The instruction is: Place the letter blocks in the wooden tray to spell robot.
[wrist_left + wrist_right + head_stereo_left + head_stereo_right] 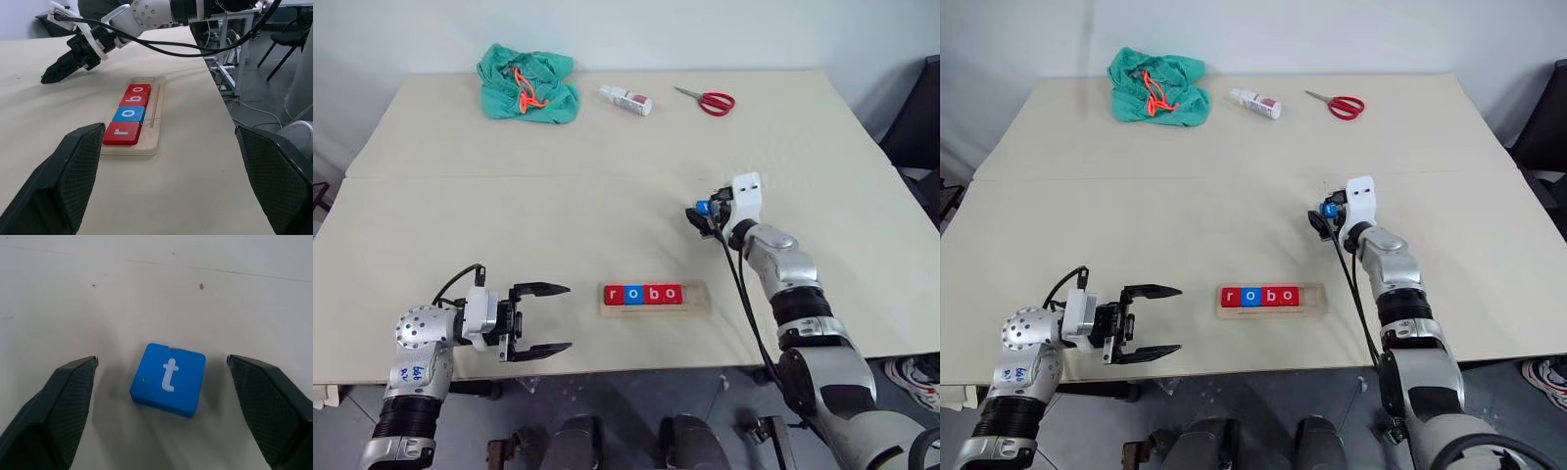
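Four of five letter blocks (643, 294) seated in the wooden tray (699, 297) near the front table (607, 215) edge, reading r-o-b-o, with one slot free at the tray's right end. Left gripper (540, 319) parked just left of the tray, jaws spread, holding nothing. Farther out: right gripper (161, 396) jaws spread wide around the blue t block (168, 379) lying flat on the table, no contact yet; grasp and placement after the second o left to do.
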Robot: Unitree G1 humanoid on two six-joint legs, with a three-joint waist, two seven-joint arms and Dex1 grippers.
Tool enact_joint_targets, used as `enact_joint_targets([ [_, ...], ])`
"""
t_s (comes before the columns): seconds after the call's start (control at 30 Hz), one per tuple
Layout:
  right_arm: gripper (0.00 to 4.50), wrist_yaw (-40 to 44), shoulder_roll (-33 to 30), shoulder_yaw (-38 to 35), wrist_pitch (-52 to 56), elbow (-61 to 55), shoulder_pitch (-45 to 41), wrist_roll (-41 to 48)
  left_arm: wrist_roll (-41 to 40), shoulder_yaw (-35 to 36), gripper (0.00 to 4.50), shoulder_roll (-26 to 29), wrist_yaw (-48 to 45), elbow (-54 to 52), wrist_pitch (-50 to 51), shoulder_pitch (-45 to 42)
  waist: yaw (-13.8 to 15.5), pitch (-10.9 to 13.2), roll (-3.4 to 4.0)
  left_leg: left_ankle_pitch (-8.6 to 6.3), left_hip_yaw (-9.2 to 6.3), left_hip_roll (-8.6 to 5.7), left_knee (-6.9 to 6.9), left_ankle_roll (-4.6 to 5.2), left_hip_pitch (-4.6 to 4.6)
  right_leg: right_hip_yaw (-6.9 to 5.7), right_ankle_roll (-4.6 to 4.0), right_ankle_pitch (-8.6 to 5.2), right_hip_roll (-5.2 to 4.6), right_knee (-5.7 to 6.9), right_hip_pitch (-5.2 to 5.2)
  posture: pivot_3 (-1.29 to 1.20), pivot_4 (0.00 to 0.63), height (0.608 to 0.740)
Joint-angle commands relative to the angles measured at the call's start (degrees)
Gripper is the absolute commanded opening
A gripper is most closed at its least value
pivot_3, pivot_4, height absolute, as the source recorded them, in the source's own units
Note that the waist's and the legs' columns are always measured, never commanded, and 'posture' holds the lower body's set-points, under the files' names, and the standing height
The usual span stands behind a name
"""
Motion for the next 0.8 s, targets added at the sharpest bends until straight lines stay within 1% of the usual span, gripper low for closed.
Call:
enact_joint_targets([
  [0.03, 4.05, -0.93, 0.89, -0.33, -1.49, 2.11, -0.65, -0.61, -1.16, 1.41, 4.5, 0.77, 0.46, -2.3, -0.44, 0.69, 0.02, 0.0, 0.0, 0.0, -0.01, 0.0, 0.0, 0.0, 0.0, 0.0, 0.0, 0.0, 0.0, 0.0, 0.0, 0.0, 0.15, 0.74],
  [0.07, 3.88, -0.84, 1.01, -0.12, -1.52, 2.1, -0.5, -0.74, -1.16, 1.41, 4.5, 0.8, 0.53, -2.28, -0.47, 0.73, -0.01, 0.0, 0.0, 0.0, -0.01, 0.0, 0.01, 0.0, 0.0, 0.0, 0.0, 0.0, 0.0, 0.0, 0.01, 0.0, 0.15, 0.74],
  [0.17, 2.8, -0.82, 1.23, 0.16, -1.29, 0.26, 0.55, -0.77, -1.18, 1.34, 4.5, 0.86, 0.64, -2.11, -0.55, 0.62, -0.12, 0.0, 0.0, 0.0, 0.0, 0.01, 0.0, 0.0, 0.01, 0.0, 0.0, 0.0, 0.01, 0.0, 0.01, 0.0, 0.15, 0.74],
  [0.2, 2.52, -0.81, 1.21, 0.19, -0.78, -1.59, 1.36, -0.67, -1.16, 1.31, 4.5, 0.85, 0.68, -1.93, -0.59, 0.44, -0.15, 0.0, 0.0, 0.0, 0.0, 0.01, -0.01, 0.0, 0.01, 0.0, 0.0, 0.0, 0.01, 0.0, 0.0, 0.0, 0.15, 0.74],
  [0.27, 1.73, -0.73, 1.03, 0.15, 1.18, -6.72, 3.56, -0.17, -1.1, 1.15, 4.5, 0.78, 0.54, -1.44, -0.65, 0.05, -0.13, 0.0, 0.0, 0.0, -0.01, 0.02, -0.02, 0.0, 0.01, 0.0, 0.0, 0.0, 0.02, 0.02, 0.0, 0.0, 0.15, 0.74],
  [0.3, 1.49, -0.85, 0.99, 0.12, 2.0, -8.77, 4.44, -0.05, -1.09, 1.09, 4.5, 0.77, 0.45, -1.22, -0.66, -0.11, -0.11, 0.0, 0.0, 0.0, -0.01, 0.02, -0.02, 0.0, 0.01, 0.01, 0.0, 0.0, 0.01, 0.01, -0.01, 0.0, 0.15, 0.74],
  [0.43, 1.48, -0.21, 0.91, 0.09, 5.51, -17.71, 8.51, 0.88, -0.89, 0.47, 4.5, 0.31, -0.1, 0.08, -0.9, -1.14, 0.22, 0.0, 0.0, 0.0, -0.03, 0.01, -0.01, 0.0, 0.01, 0.01, 0.0, 0.0, 0.0, 0.03, -0.01, 0.0, 0.15, 0.74],
  [0.57, 1.48, -1.35, 0.17, -1.67, 10.91, -32.63, 14.22, 3.23, -0.54, -0.19, 4.5, -0.4, -0.7, 1.91, -1.31, -3.09, 0.64, 0.01, 0.02, 0.0, -0.04, 0.0, 0.02, 0.0, -0.03, 0.02, 0.0, 0.0, 0.0, 0.02, -0.01, 0.0, 0.15, 0.74],
  [0.73, 1.48, -2.47, -3.0, -3.03, 24.64, -54.89, 26.83, 6.18, -0.91, -0.63, 4.5, -0.6, -2.73, 3.63, -1.3, -4.57, 0.86, 0.01, 0.01, 0.0, -0.09, -0.04, -0.02, 0.0, -0.04, 0.01, 0.0, 0.0, -0.01, 0.01, 0.0, 0.0, 0.15, 0.74],
  [0.8, 1.48, -3.01, -3.78, -3.84, 29.33, -61.88, 30.92, 7.46, -1.11, -0.61, 4.5, -0.56, -3.47, 4.12, -1.1, -5.01, 0.88, 0.01, 0.01, -0.01, -0.13, -0.04, -0.03, 0.0, -0.05, 0.0, 0.0, 0.0, -0.01, 0.0, 0.01, 0.0, 0.15, 0.74],
])
